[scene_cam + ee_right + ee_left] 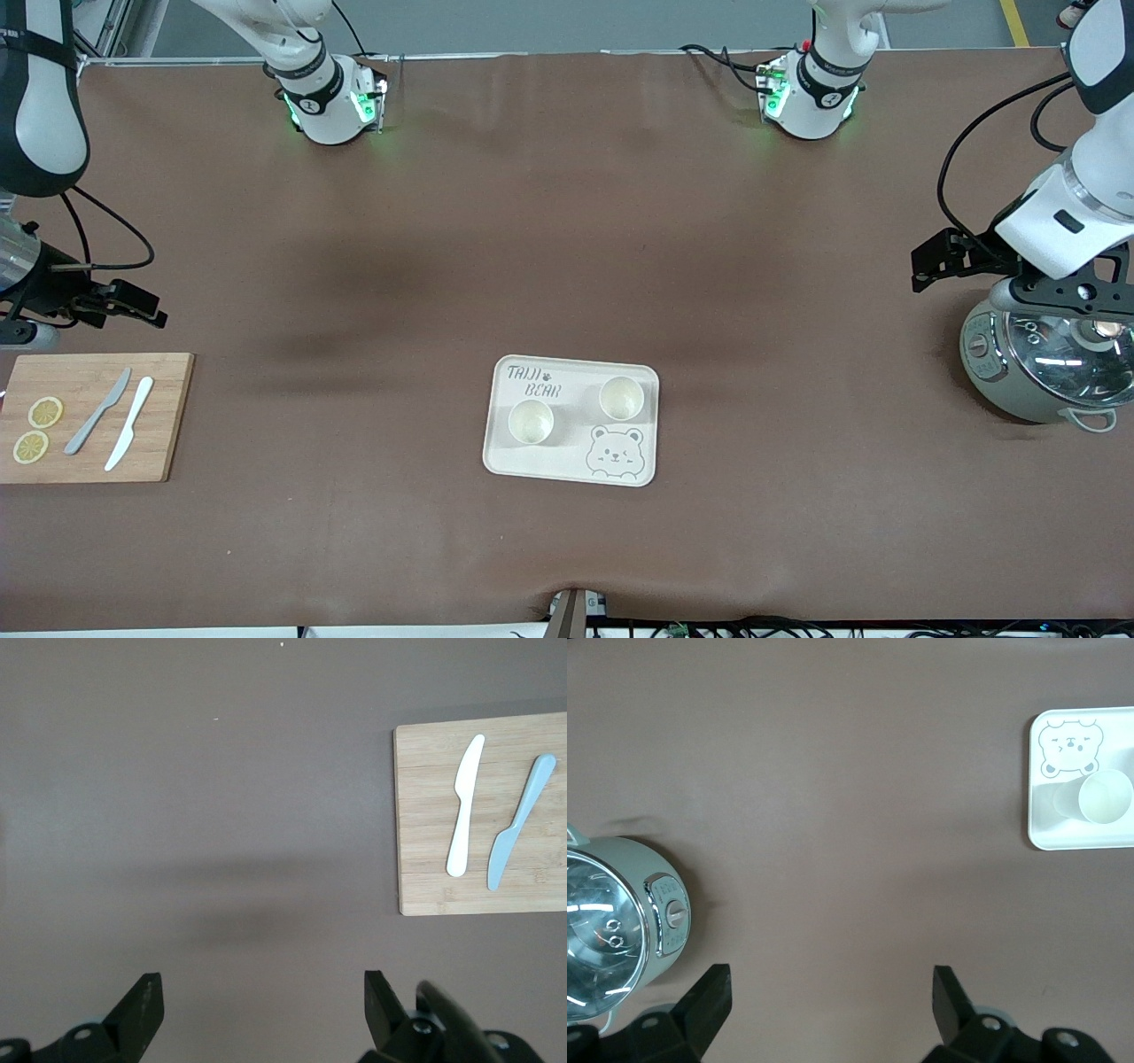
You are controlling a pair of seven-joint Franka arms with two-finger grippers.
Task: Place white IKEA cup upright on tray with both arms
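Standing upright on the tray (pixel 496 452) are two cups (pixel 531 420); left gripper (pixel 831 1005) and right gripper (pixel 262 1005) gape empty.

Two white jointed arms: left arm (pixel 1085 204), right arm (pixel 35 97). Black bands at the joints, green lights glowing on the white bases. Loose black cables looping beside the wrists. Black angular jaws, small silver screws in the mounts.

The table (pixel 567 266) carries a matt brown cloth-like cover with soft creases. The flat cream rectangular tray (pixel 567 461) looks smooth and matt, as do the two white cups (pixel 532 420) on it. The bamboo cutting board (pixel 168 416) shows wood grain. The round cooker (pixel 992 372) has a glossy reflecting lid (pixel 1067 359).
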